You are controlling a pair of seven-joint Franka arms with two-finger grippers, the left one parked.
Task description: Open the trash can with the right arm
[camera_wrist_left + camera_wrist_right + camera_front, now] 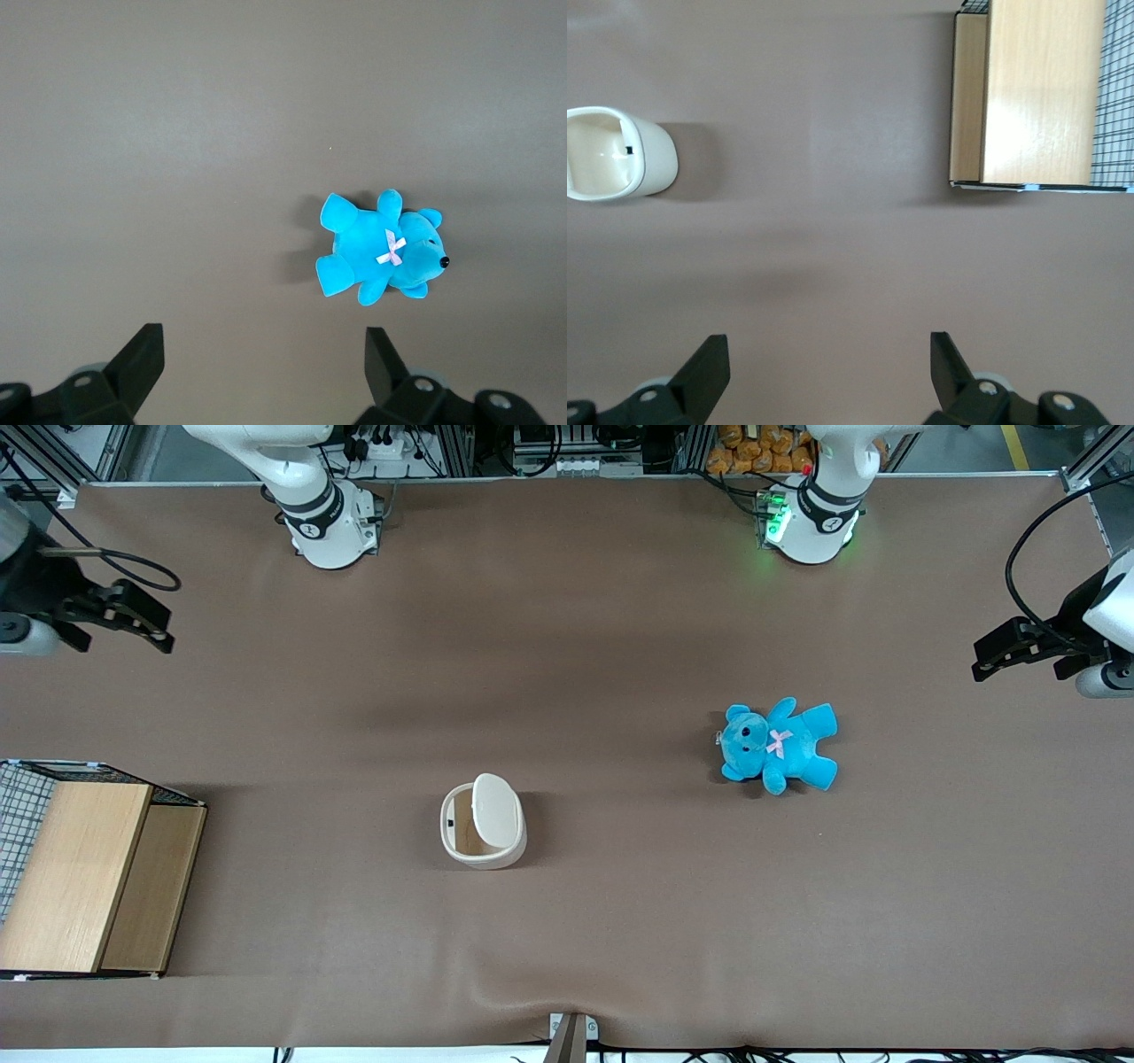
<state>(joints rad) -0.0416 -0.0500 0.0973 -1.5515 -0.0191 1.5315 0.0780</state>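
Cream-white plastic is showing near the middle of the brown surface: the trash can is standing there upright, nearer the front camera than the arm bases. Its flat lid is tilting up on its hinge, leaving the tan inside exposed on the side toward the working arm's end of the surface. In the right wrist view the trash can is showing its pale hollow, with nothing touching it.

The right arm's gripper is hanging at the working arm's end of the surface, well apart from the trash can and farther from the front camera than the wooden box. Its black fingers are standing wide apart, holding nothing, with bare surface showing between them.

The wooden box is sitting at the same end, closer to the front camera, with a wire-mesh panel beside it. A blue teddy bear with a pink bow is lying on its back toward the parked arm's end, well apart from the trash can.
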